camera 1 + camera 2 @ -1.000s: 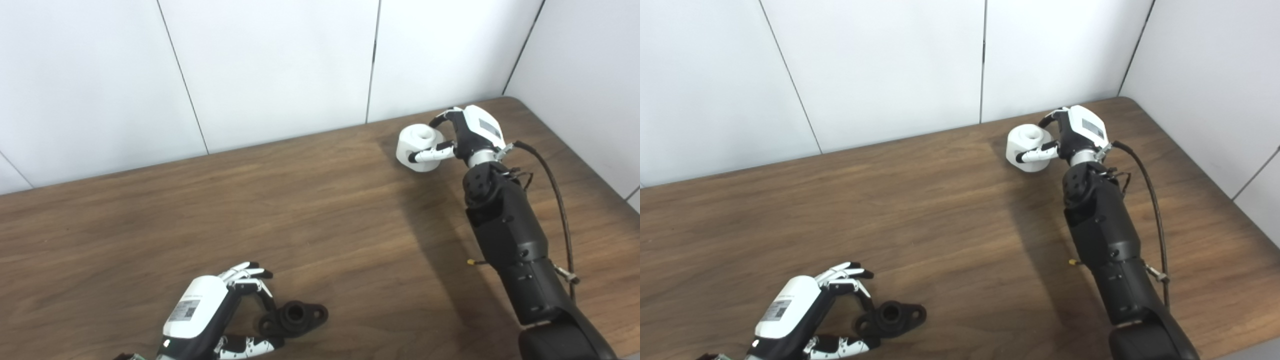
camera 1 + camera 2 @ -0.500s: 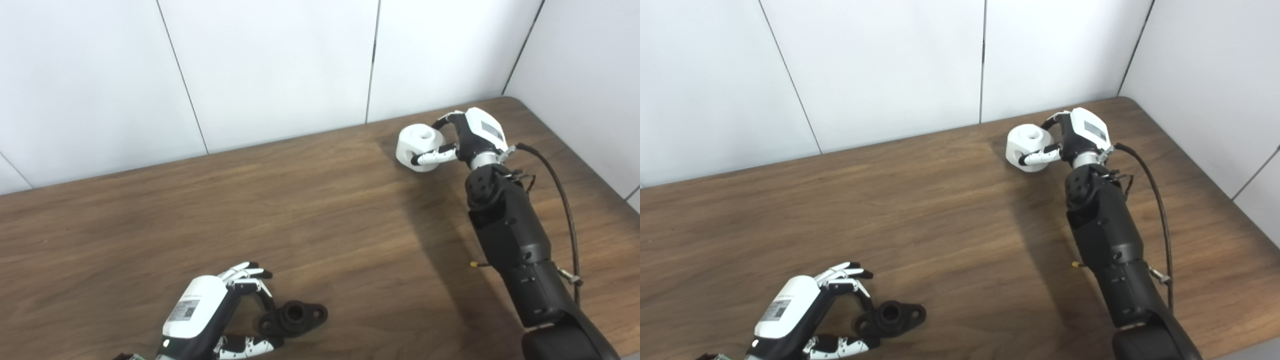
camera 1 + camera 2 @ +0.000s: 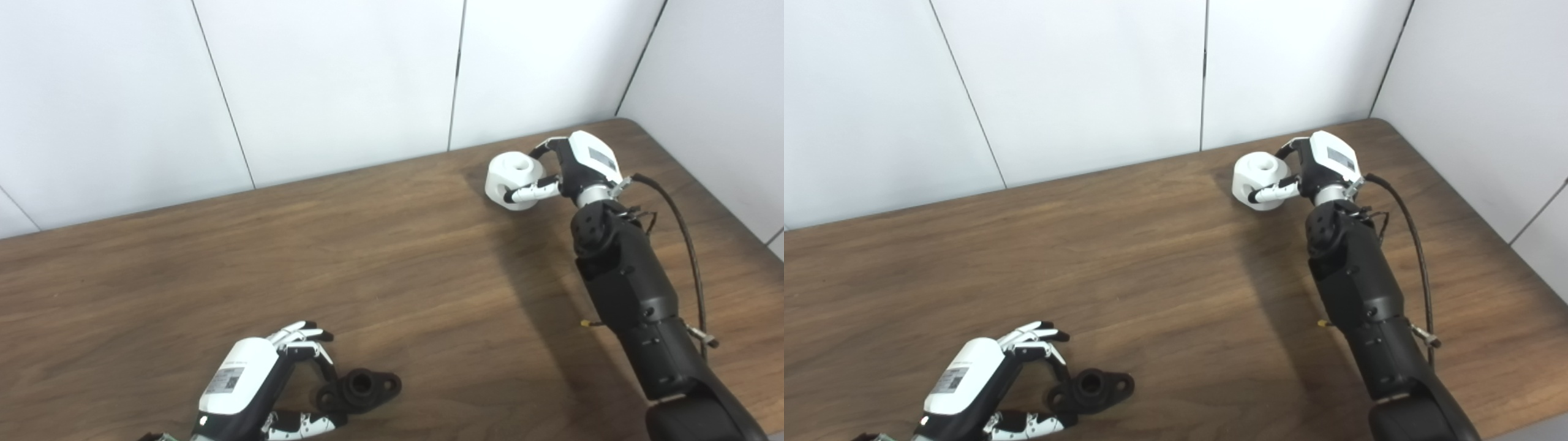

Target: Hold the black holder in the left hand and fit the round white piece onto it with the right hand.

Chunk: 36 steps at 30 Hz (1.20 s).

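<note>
Left robot hand [image 3: 269, 383]: sitting at the near left, fingers cupping the holder's left end without clearly clamping it.
Holder [image 3: 361, 387]: lying flat on the tabletop [image 3: 380, 269].
Right robot hand [image 3: 566, 170]: gripping the white piece at the far right.
White piece [image 3: 511, 177]: resting by the tabletop's far edge, well apart from the holder.

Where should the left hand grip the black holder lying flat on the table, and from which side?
Pinch the near flange ear of the black holder, coming from its left where the left hand already brackets it. That probably leaves the raised central hub free for the white piece.
</note>
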{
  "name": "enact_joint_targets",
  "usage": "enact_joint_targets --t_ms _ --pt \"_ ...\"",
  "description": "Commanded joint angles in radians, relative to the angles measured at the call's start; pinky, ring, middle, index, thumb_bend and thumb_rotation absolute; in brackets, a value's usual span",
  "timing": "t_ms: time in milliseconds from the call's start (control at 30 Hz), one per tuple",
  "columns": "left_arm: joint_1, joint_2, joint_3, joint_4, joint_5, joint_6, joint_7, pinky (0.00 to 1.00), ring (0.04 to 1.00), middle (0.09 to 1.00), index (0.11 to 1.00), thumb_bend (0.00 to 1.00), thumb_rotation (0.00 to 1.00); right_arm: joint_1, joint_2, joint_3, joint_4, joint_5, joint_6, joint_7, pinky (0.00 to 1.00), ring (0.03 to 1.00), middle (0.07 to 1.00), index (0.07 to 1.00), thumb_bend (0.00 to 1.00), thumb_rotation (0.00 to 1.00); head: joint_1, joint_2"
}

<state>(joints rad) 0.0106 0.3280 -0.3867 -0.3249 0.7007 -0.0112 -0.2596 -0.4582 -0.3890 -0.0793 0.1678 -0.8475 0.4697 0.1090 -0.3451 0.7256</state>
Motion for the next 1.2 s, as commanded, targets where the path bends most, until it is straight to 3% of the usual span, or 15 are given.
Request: enact_joint_targets --t_ms 0,333,400,467,967,1167 --pt "0.051 0.037 -0.005 0.033 0.010 0.041 -0.065 0.78 0.882 0.797 0.488 0.51 0.05 -0.027 -0.029 -0.001 -0.026 0.006 -0.002 -0.039 0.83 0.916 0.850 0.647 0.81 0.31 -0.001 0.000" --pt "0.049 0.039 -0.002 0.036 0.004 0.041 -0.067 0.79 0.886 0.800 0.488 0.51 0.05 -0.018 -0.036 0.008 -0.022 0.054 -0.010 -0.083 0.81 0.929 0.849 0.579 0.76 0.29 0.001 0.001" --pt "0.049 0.039 -0.001 0.036 0.004 0.041 -0.067 0.79 0.886 0.800 0.488 0.51 0.05 -0.013 -0.038 0.009 -0.023 0.068 -0.017 -0.102 0.81 0.922 0.838 0.506 0.57 0.18 0.001 0.001" --pt "0.048 0.039 0.000 0.034 0.001 0.043 -0.068 0.79 0.887 0.800 0.488 0.51 0.05 -0.007 -0.038 0.006 -0.021 0.089 -0.035 -0.129 0.79 0.912 0.828 0.490 0.53 0.16 0.000 0.003" --pt "0.048 0.035 0.003 0.028 0.003 0.045 -0.076 0.79 0.888 0.802 0.487 0.51 0.05 0.018 -0.069 0.039 -0.025 0.155 -0.048 -0.191 0.78 0.902 0.809 0.483 0.52 0.14 0.004 0.003" --pt "0.049 0.030 0.002 0.026 0.005 0.050 -0.079 0.79 0.886 0.800 0.487 0.51 0.05 0.040 -0.082 0.050 -0.092 0.156 -0.039 -0.177 0.74 0.877 0.792 0.483 0.52 0.14 0.012 0.004"
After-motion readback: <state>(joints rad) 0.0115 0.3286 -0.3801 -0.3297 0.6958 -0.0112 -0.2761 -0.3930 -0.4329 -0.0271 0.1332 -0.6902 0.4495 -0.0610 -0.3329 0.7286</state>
